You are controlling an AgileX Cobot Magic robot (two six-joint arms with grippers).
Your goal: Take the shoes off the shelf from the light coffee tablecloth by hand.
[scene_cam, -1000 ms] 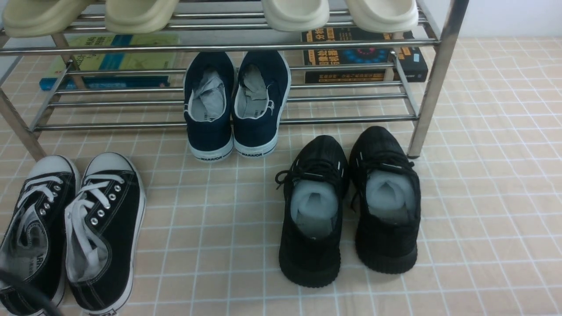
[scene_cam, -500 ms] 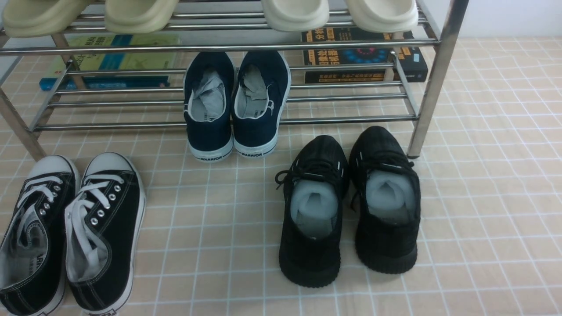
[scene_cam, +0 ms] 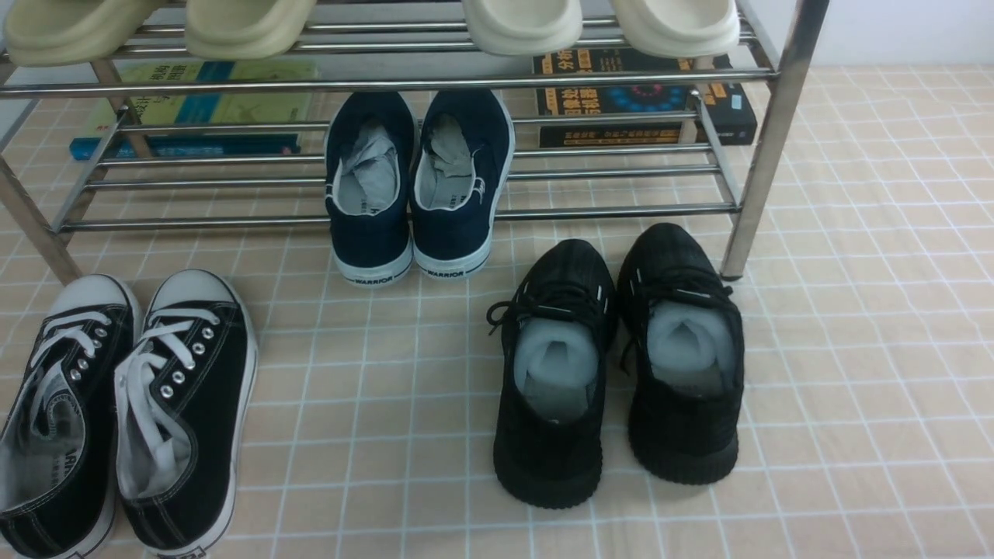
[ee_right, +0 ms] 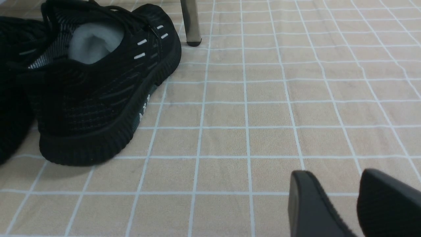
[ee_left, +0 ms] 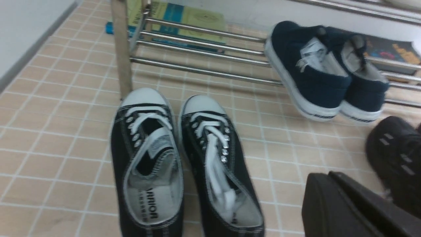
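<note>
The shoes, a pair of black canvas sneakers (scene_cam: 182,404) with white laces and toe caps, stand side by side on the light coffee tablecloth (scene_cam: 373,404) at the front left, in front of the chrome shelf (scene_cam: 388,83). They also show in the left wrist view (ee_left: 148,158). My left gripper (ee_left: 329,176) hangs above the cloth beside them, apart from them, with its jaws together and nothing in them. My right gripper (ee_right: 330,181) is open and empty above bare cloth, to the right of the black knit sneakers (ee_right: 98,85). Neither gripper shows in the front view.
Navy slip-ons (scene_cam: 419,186) sit on the shelf's lower bars with their heels over the front bar. Black knit sneakers (scene_cam: 621,365) stand on the cloth by the shelf's right leg (scene_cam: 765,155). Cream slippers (scene_cam: 520,23) fill the upper tier. Books (scene_cam: 194,109) lie under the shelf.
A dark part of my left arm at the bottom left corner of the front view has gone out of sight. The shoes have not moved.
</note>
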